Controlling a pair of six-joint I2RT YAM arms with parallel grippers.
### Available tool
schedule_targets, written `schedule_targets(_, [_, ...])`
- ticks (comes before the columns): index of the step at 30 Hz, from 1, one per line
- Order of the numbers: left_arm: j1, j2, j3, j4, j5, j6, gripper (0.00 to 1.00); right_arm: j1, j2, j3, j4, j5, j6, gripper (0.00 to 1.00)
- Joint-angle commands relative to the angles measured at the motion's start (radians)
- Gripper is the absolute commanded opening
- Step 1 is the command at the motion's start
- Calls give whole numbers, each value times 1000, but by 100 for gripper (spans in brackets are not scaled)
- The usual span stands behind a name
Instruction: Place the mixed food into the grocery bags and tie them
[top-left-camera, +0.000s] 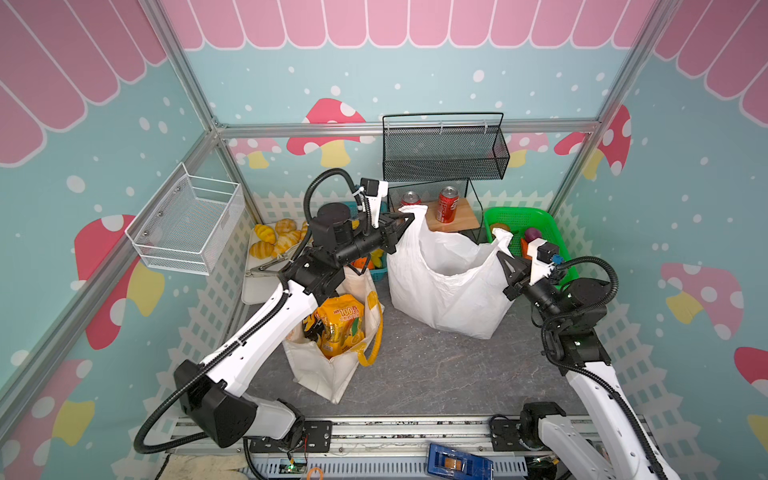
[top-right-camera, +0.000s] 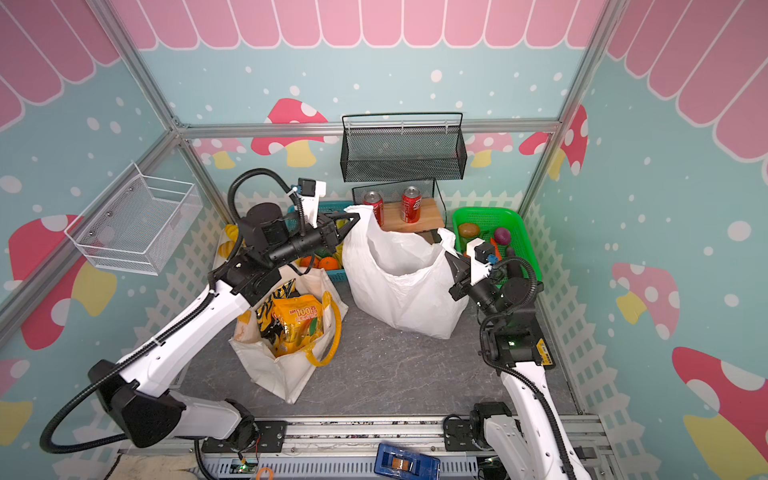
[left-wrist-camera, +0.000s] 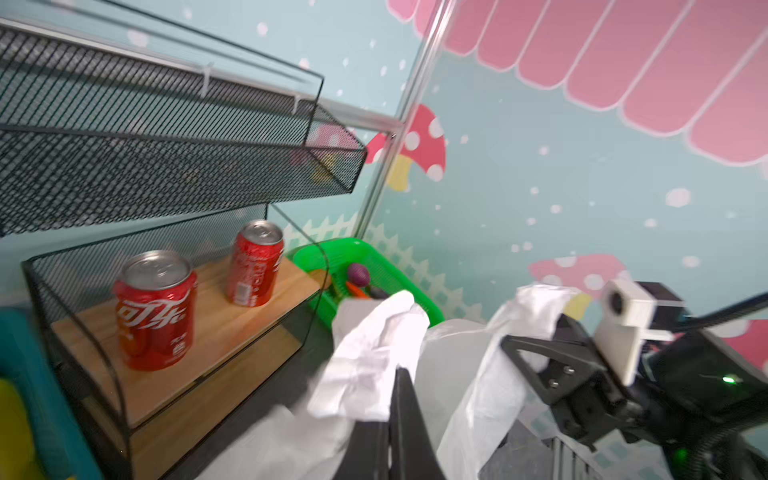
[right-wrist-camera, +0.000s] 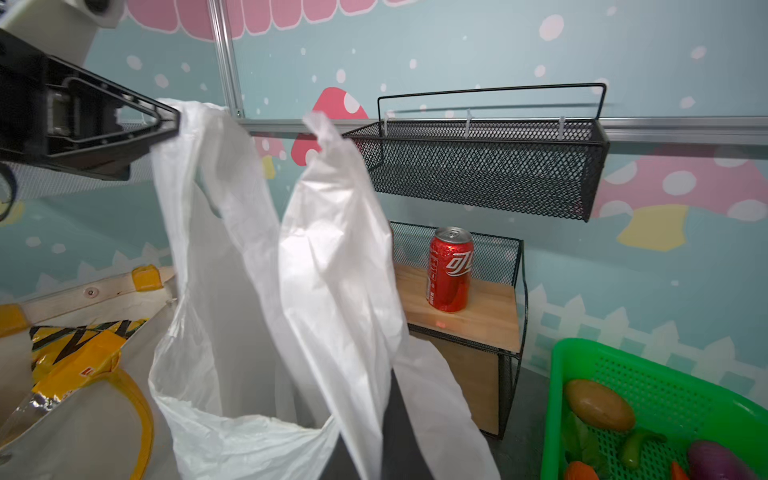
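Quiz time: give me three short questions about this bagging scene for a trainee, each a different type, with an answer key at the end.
1. True or false: the left tool and the right tool each pinch a handle of the white plastic bag.
2. How many red cans stand on the wooden shelf?
3. Where are the snack packets?
A) in the white plastic bag
B) in the canvas tote
C) on the wooden shelf

Key: 1 true; 2 two; 3 B.
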Motion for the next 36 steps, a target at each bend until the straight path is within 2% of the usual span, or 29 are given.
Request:
schedule_targets(1, [1, -16, -67, 127, 86, -72, 0, -3, -20, 13, -30, 98, -6, 0])
schedule_targets(11, [-24, -81, -188, 202, 92, -147, 0, -3, 59, 36, -78, 332, -75, 3])
schedule_targets(14, [-54, -97, -194, 200, 62, -138, 0, -3, 83, 81, -79, 333, -98, 3])
schedule_targets(17, [-78, -107, -191, 196, 38, -134, 0, -3, 121, 127, -112, 322, -119, 8])
schedule_targets(19, [-89, -106, -190, 191, 26, -133, 0, -4, 147, 166, -154, 314, -132, 18])
schedule_targets(22, [-99, -102, -186, 180, 9, -131, 0, -3, 179, 238, -227, 300, -150, 45])
schedule_targets(25, [-106, -101, -189, 169, -7, -126, 0, -2, 189, 316, -275, 244, -151, 58])
schedule_targets(27, [-110, -103, -190, 163, -18, -120, 0, 1, 185, 357, -280, 196, -147, 83])
schedule_targets(28, [-112, -104, -192, 163, -21, -118, 0, 5, 179, 371, -272, 167, -146, 86])
schedule_targets(32, [-113, -103, -197, 165, -29, -120, 0, 47, 158, 413, -227, 105, -168, 86])
schedule_targets(36, [-116, -100, -202, 166, -38, -128, 0, 131, 194, 493, -273, 52, -227, 86])
